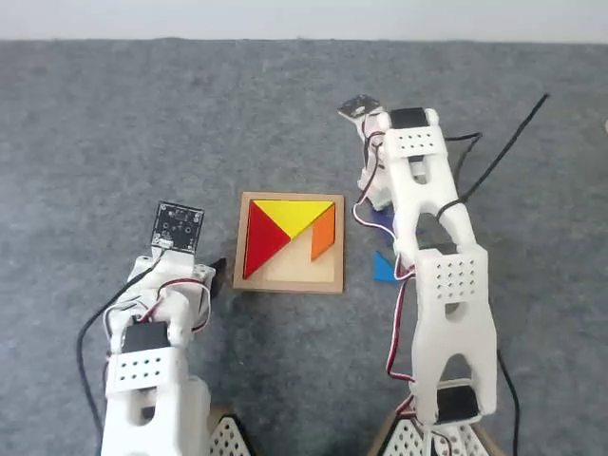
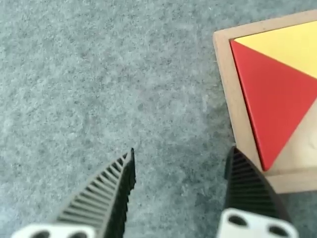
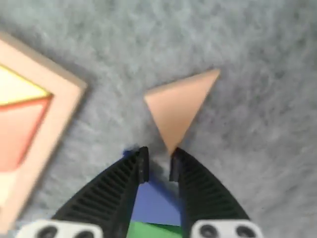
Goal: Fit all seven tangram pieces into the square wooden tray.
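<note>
The square wooden tray (image 1: 334, 281) lies mid-table and holds a yellow triangle (image 1: 290, 215), a red triangle (image 1: 262, 241) and an orange parallelogram (image 1: 324, 233). My left gripper (image 2: 182, 153) is open just off the tray's corner (image 2: 224, 74), beside the red triangle (image 2: 272, 99). My right gripper (image 3: 157, 163) sits right of the tray, its fingers a narrow gap apart and holding nothing. The tip of a pale pink triangle (image 3: 181, 101) touches that gap. A blue piece (image 3: 156, 201) lies beneath the fingers, with a green one (image 3: 153, 230) in front of it.
A light blue piece (image 1: 383, 268) and a dark blue piece (image 1: 383, 220) lie on the grey mat beside the right arm (image 1: 446, 275). The right arm's black cable (image 1: 503, 152) trails off to the back right. Open mat stretches behind and left of the tray.
</note>
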### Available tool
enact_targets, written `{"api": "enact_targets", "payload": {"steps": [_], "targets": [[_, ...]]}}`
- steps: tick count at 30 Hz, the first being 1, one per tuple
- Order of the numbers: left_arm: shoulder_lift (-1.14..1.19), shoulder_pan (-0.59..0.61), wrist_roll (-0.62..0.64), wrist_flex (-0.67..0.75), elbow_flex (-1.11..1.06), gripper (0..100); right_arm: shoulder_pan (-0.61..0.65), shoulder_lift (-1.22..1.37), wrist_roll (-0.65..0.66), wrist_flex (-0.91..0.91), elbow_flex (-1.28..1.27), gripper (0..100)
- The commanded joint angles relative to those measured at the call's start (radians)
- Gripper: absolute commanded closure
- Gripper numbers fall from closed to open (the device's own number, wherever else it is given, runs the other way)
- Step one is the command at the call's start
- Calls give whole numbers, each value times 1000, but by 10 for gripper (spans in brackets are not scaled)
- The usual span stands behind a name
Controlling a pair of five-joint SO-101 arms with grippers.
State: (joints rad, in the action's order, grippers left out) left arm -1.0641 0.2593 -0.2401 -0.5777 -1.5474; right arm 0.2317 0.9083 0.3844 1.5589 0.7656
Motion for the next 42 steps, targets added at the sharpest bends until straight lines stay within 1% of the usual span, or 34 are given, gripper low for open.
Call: {"api": "enact_targets", "payload": {"steps": [1, 3, 13, 16, 19, 21, 23, 25, 27, 33, 37, 42], "targets": [[-18, 3, -11, 20, 4, 720, 25, -35, -95, -45, 52, 860], [-18, 3, -12, 20, 4, 720, 22, -15, -118, -84, 52, 850], [-17, 2, -15, 18, 4, 720, 22, 41, -120, -196, 52, 847], [-17, 2, -15, 18, 4, 720, 33, 36, -123, -208, 55, 846], [-17, 2, -15, 18, 4, 720, 51, 45, -146, -162, 103, 846], [-17, 2, -15, 18, 4, 720, 56, 47, -166, -119, 132, 820], [-17, 2, -15, 18, 4, 720, 58, 47, -183, -87, 153, 766], [-17, 2, -15, 18, 4, 720, 58, 47, -187, -79, 164, 713], [-17, 2, -15, 18, 4, 720, 64, 47, -186, -77, 166, 685], [-15, 2, -15, 18, 4, 720, 102, 50, -196, -97, 166, 698], [-14, 2, -15, 18, 4, 720, 97, 73, -247, -139, 167, 699], [-14, 2, -15, 18, 4, 720, 84, 97, -255, -131, 167, 700]]}}
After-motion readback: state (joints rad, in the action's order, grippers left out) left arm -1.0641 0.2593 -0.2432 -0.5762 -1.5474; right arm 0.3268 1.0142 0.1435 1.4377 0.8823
